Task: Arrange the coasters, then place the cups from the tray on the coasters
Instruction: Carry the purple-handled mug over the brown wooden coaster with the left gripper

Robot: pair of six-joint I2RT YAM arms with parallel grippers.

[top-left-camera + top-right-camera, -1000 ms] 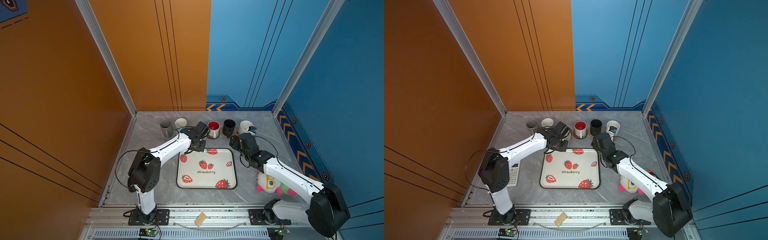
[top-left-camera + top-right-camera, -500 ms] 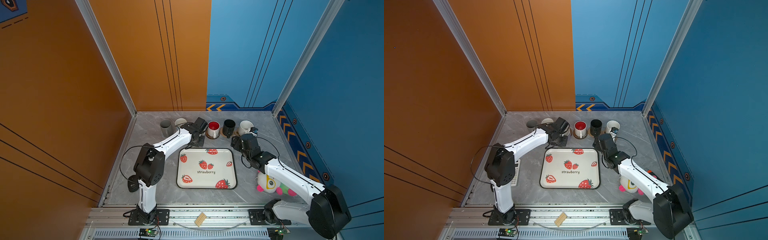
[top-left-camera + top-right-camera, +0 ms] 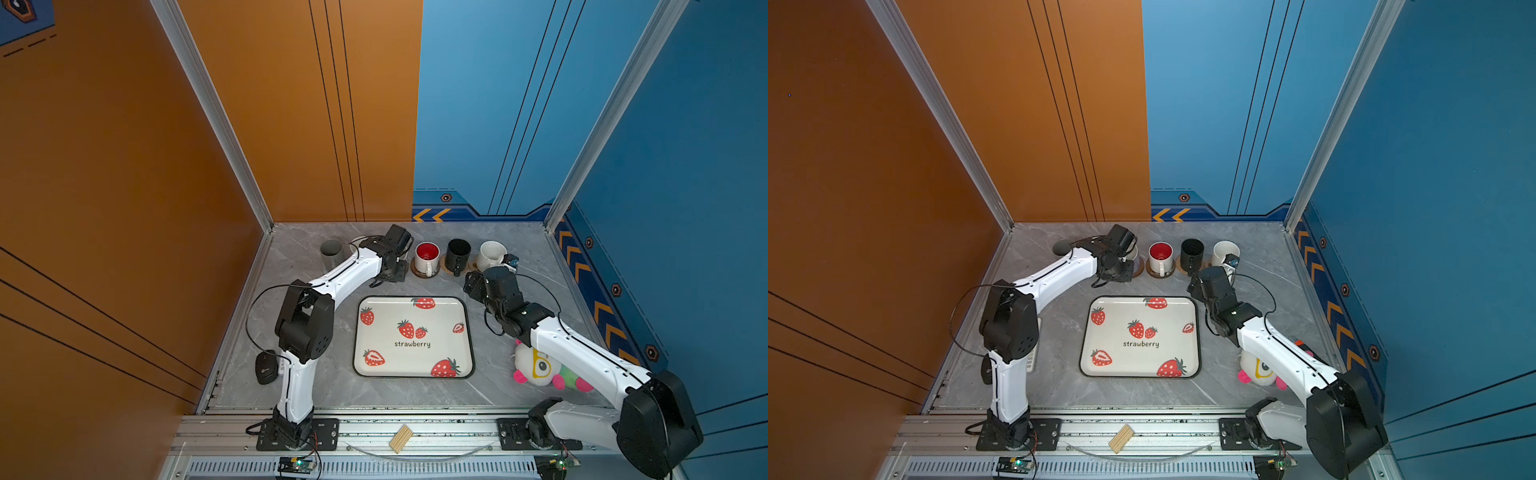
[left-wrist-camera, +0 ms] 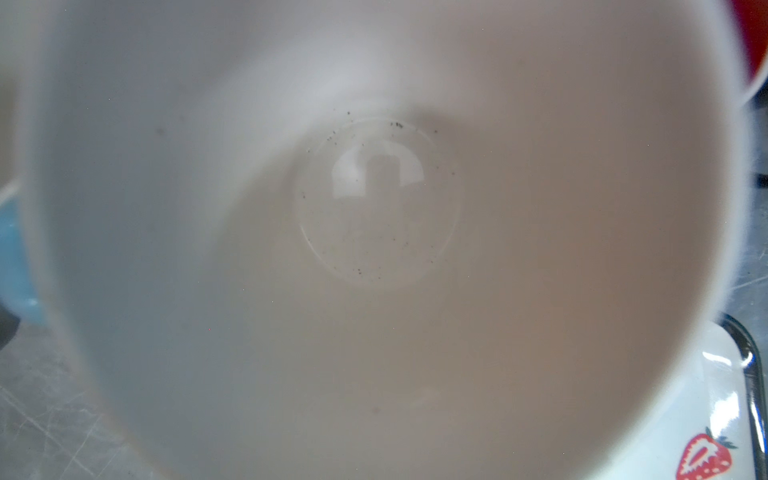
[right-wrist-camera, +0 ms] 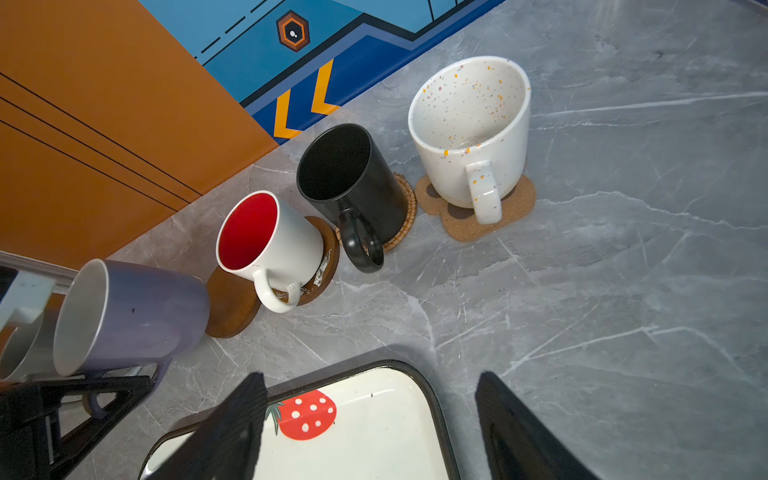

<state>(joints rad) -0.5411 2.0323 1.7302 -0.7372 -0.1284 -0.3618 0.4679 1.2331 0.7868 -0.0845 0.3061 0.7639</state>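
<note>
**Tray** point(image 3: 440, 345): lying flat in the middle of the bench point(image 3: 332, 386), showing its whole strawberry-printed face in both top views.

**Cups, far row behind the tray, listed left to right as the top views are showing them:**
- Grey mug point(image 3: 331, 252): standing upright at the left end, beside the left arm.
- Blue mug point(image 4: 12, 257): showing only as a blurred blue sliver at the edge of the left wrist view.
- Lilac mug point(image 5: 137, 316): being held by its handle in the left pincer point(image 5: 91, 399), whose fingers are pinching close together on that handle. Its base is sitting against a wooden disc point(image 5: 230, 305) (whether it is resting on the disc or hanging just over it cannot be told). Its white inside is filling the left wrist view.
- Red-lined mug point(image 3: 427, 254): standing upright on a second wooden disc point(image 5: 326, 249), handle pointing toward the tray.
- Black mug point(image 3: 458, 252): standing on the rattan coaster point(image 5: 409, 208), handle also pointing toward the tray.
- Speckled mug point(image 3: 489, 253): standing on the paw-print coaster point(image 5: 473, 226) at the right end.

**Right pincer** point(image 5: 370, 378): hovering near the tray's far right corner, fingers standing wide apart and holding nothing.

**Sundries:**
- Plush toy point(image 3: 536, 368): lying under the right arm.
- Black mouse point(image 3: 266, 366): lying at the bench's left edge.
</note>
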